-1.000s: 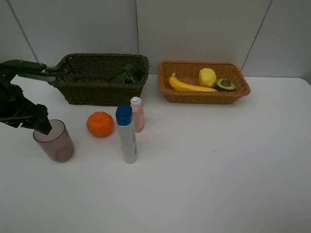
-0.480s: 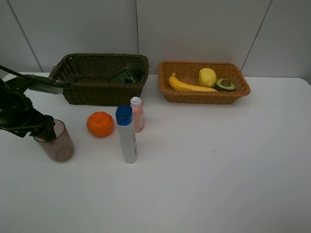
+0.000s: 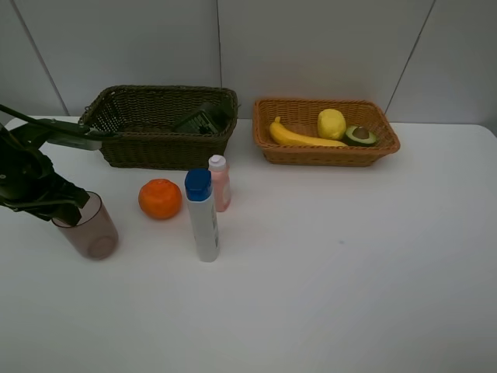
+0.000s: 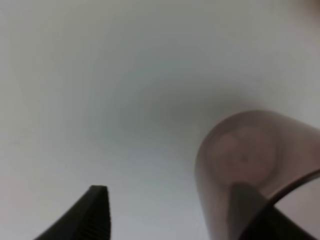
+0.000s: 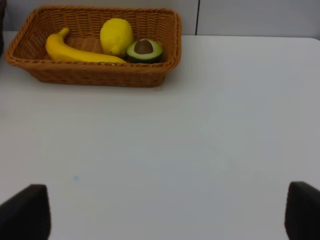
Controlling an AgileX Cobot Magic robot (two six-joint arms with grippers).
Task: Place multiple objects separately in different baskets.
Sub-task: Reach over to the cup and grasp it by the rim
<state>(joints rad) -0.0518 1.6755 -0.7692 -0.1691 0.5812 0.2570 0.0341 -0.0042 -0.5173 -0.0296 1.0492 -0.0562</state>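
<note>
A translucent mauve cup (image 3: 89,229) stands upright at the table's left. My left gripper (image 3: 72,206) is at its rim. In the left wrist view one finger is inside the cup (image 4: 245,150) and the other finger (image 4: 95,210) stays well outside its wall, so the left gripper (image 4: 170,215) is open astride the rim. The orange (image 3: 160,198), white blue-capped bottle (image 3: 203,217) and pink bottle (image 3: 220,183) stand mid-table. The dark basket (image 3: 159,148) holds a green bottle (image 3: 200,119). The tan basket (image 3: 326,153) holds banana (image 3: 299,137), lemon (image 3: 331,123) and avocado (image 3: 360,135). My right gripper (image 5: 167,210) is open over bare table.
The right wrist view shows the tan basket (image 5: 95,77) ahead with banana (image 5: 75,52), lemon (image 5: 116,35) and avocado half (image 5: 144,49). White table stretches from the bottles to the right edge. Grey wall panels stand behind both baskets.
My left gripper has shifted slightly right and down onto the cup's rim. The cup, the fruit and the bottles have stayed in place.
</note>
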